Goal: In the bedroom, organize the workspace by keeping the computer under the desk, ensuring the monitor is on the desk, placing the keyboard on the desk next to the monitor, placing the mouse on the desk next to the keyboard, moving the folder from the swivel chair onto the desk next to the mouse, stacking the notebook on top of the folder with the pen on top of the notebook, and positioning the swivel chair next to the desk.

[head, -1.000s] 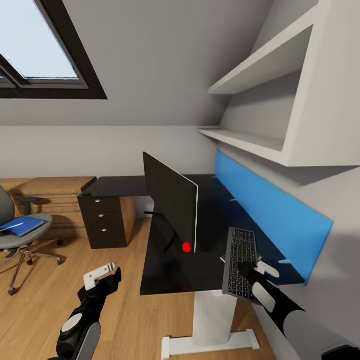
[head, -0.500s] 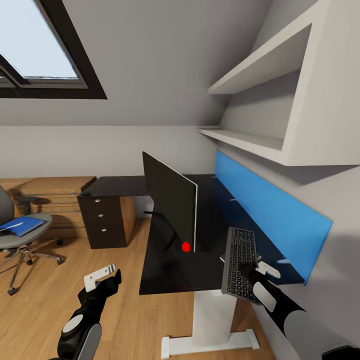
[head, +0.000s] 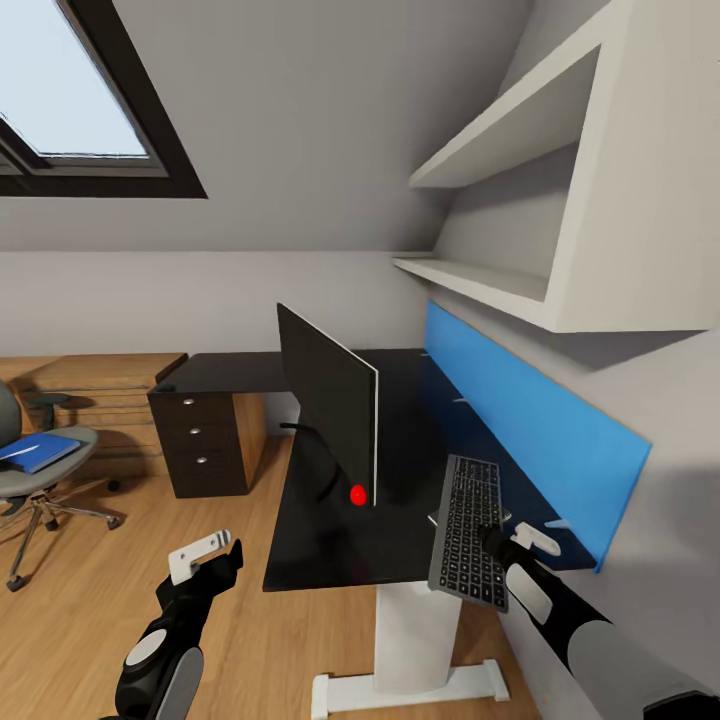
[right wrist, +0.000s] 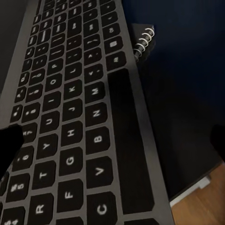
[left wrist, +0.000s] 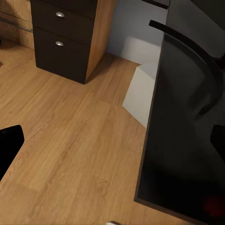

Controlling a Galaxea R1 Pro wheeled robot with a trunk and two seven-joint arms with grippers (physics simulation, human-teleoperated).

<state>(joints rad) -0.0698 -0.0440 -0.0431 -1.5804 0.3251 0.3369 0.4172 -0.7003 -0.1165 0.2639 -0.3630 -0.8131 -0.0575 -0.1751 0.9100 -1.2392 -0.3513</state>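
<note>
Keyboard [head: 466, 531] lies on bench [head: 330, 545] right of monitor [head: 330, 413], overhanging near edge; right end effector [head: 512, 545] over it, grip unclear. Left end effector [head: 205, 556] spread wide, empty, above floor.

left arm [head: 160, 650]: black casing, grey oval panels, black jaws | right arm [head: 570, 630]: black wrist, grey forearm shell, black jaws

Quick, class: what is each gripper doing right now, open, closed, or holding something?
Left gripper: jaws open, holding nothing, above the floor.
Right gripper: over the keyboard on the desk; cannot be told whether it grips it.
</note>
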